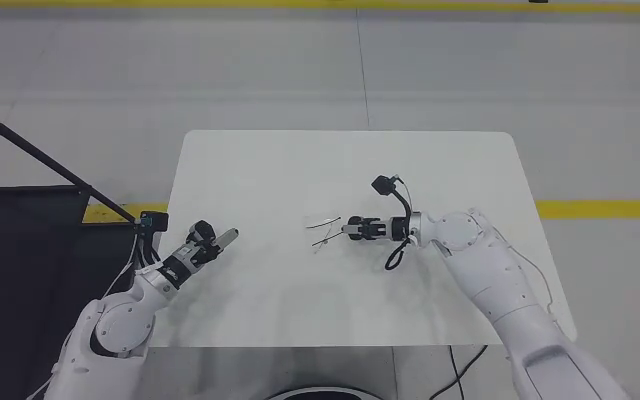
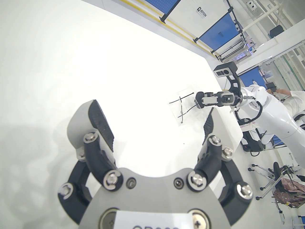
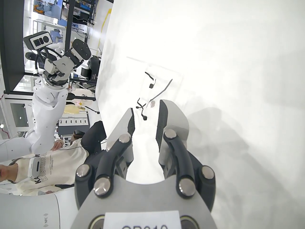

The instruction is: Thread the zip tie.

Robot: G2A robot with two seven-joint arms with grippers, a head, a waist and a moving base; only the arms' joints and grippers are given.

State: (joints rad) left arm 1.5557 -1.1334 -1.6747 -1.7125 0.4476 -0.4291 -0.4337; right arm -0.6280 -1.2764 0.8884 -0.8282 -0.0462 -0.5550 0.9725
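White table (image 1: 450, 160), rectangular, stands on a grey floor (image 1: 300, 70) marked with a yellow line (image 1: 590, 208). Left gripper (image 2: 156, 122) is positioned over the left side of the table, close to the edge; its fingers (image 2: 101, 122) are spread wide and hold nothing, with bare tabletop visible between the ribbed black pads. Right gripper (image 3: 146, 115) is positioned farther in, near the middle of the table, and points toward the left arm's side. Its fingers (image 3: 164, 117) are parted by a narrow gap and are not clamped on any item. Zip ties (image 3: 162, 91) lie directly in front of the right gripper's fingertips. They are thin black plastic straps, each slightly curved, with small square heads at some ends. One short, bent piece lies just ahead of the gap between the fingertips. One longer strap runs diagonally away from the tip of one finger; actual contact cannot be determined. A further short piece lies beyond these. All pieces rest on a clear sheet (image 3: 166, 72) flat on the tabletop. The zip ties are well apart from the left gripper, between the two grippers.
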